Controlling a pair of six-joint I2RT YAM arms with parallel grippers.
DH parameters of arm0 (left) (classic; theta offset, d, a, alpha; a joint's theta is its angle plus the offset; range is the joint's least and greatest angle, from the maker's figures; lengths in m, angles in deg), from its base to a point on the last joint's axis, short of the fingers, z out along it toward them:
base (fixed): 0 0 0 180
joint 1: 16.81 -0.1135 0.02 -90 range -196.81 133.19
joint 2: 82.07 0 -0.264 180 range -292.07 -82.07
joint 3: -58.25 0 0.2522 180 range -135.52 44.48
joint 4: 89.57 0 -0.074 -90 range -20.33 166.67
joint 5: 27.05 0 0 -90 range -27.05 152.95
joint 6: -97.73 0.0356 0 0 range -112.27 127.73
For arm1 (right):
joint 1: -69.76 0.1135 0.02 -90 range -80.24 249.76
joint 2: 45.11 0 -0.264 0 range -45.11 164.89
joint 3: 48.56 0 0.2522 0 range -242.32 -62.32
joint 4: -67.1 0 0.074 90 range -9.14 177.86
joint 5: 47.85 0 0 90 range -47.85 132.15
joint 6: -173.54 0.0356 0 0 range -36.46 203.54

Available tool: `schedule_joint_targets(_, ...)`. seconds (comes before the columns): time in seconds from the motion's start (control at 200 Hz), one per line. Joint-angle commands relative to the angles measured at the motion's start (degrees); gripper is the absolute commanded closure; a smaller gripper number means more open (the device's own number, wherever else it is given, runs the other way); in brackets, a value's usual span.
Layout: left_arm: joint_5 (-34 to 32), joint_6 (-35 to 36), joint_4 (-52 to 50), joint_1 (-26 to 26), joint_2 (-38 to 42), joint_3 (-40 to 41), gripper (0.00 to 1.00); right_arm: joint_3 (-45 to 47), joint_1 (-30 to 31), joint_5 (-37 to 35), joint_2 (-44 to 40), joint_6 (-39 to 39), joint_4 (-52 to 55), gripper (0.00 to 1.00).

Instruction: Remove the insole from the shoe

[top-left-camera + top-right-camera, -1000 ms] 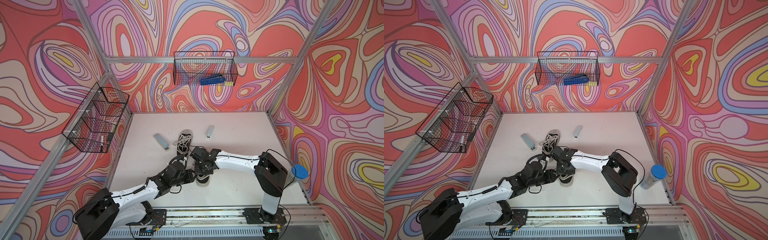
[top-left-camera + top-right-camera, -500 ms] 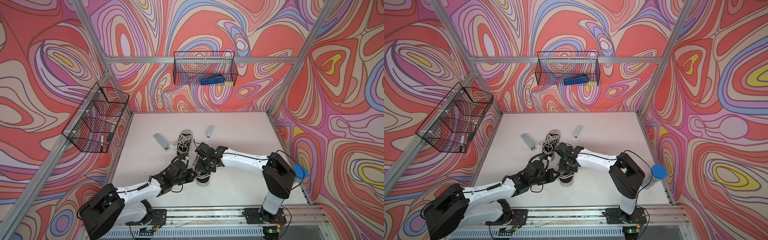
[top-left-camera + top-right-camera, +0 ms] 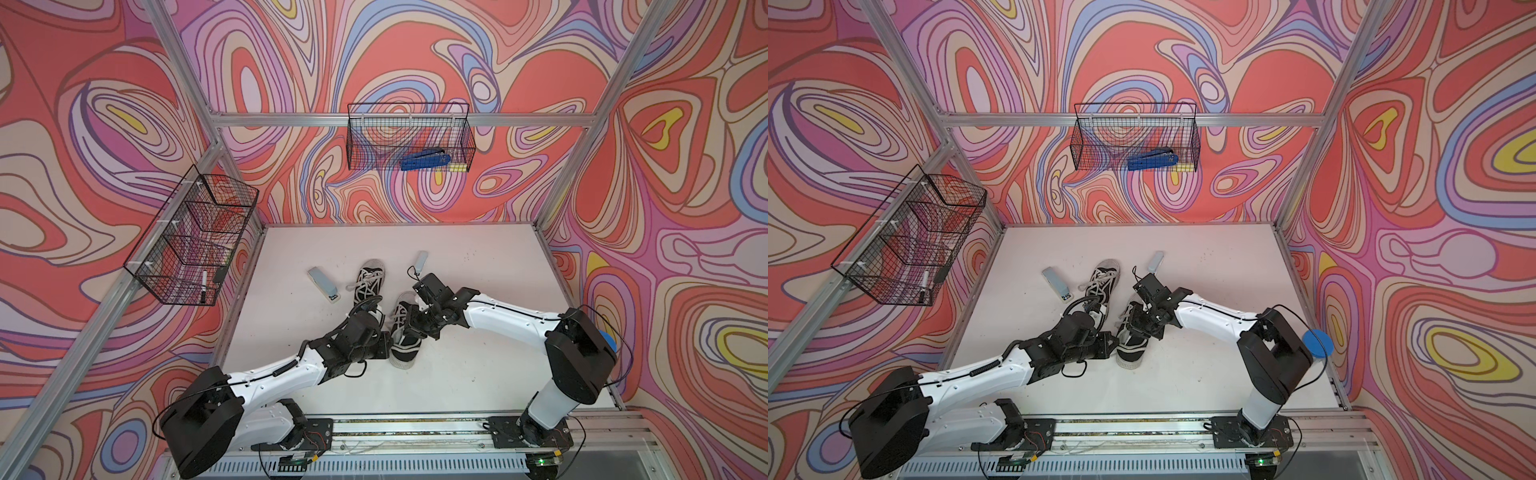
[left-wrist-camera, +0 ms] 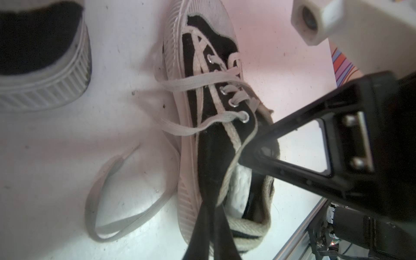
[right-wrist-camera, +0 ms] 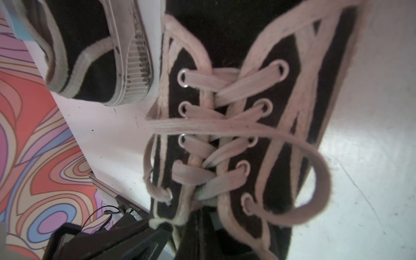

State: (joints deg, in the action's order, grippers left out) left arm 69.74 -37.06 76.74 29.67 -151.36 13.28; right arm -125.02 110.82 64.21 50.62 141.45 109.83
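At black canvas shoe mouth, clenched L gripper, R gripper are poking; thin white insole prob. soft, light, so pinch heel edge.

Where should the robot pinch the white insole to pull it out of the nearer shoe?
Probably the heel end of the insole, the white bit showing in the open top of the shoe. Come in from above, through that opening: the rest hides under the laces and toe. It looks flat, so pinch its edge and peel upward, back toward the heel.
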Motion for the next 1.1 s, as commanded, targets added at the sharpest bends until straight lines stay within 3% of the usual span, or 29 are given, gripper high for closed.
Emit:
schedule_joint_targets(0.0, -3.6, 5.2, -8.1, 0.4, -0.7, -1.2, 1.00, 1.5, -3.8, 3.1, -1.4, 2.6, -4.5, 1.00)
schedule_joint_targets(0.24, -6.9, 10.2, -12.0, 1.6, -1.5, -1.2, 1.00, 1.2, -9.0, 8.3, 0.4, 3.1, -6.5, 1.00)
schedule_joint_targets(0.466, -8.9, 11.7, -12.6, 2.1, -1.2, -1.5, 1.00, 0.3, -9.7, 10.4, 2.6, 4.2, -8.3, 1.00)
schedule_joint_targets(0.606, -12.7, 9.5, -12.9, 2.2, 4.8, -1.6, 0.74, 1.0, -9.7, 10.0, 2.9, 4.5, -8.8, 1.00)
schedule_joint_targets(0.731, -15.4, 7.4, -13.7, 2.2, 13.5, -0.7, 0.69, 0.7, -9.7, 9.8, 3.3, 4.2, -8.5, 1.00)
schedule_joint_targets(0.906, -9.3, 6.8, -12.6, 2.1, 17.9, -0.5, 0.70, 0.8, -9.6, 9.9, 3.6, 4.1, -8.7, 1.00)
schedule_joint_targets(1.097, -1.3, 6.8, -8.9, 2.0, 8.0, -4.7, 0.66, 1.2, -9.4, 9.8, 3.7, 4.1, -9.2, 1.00)
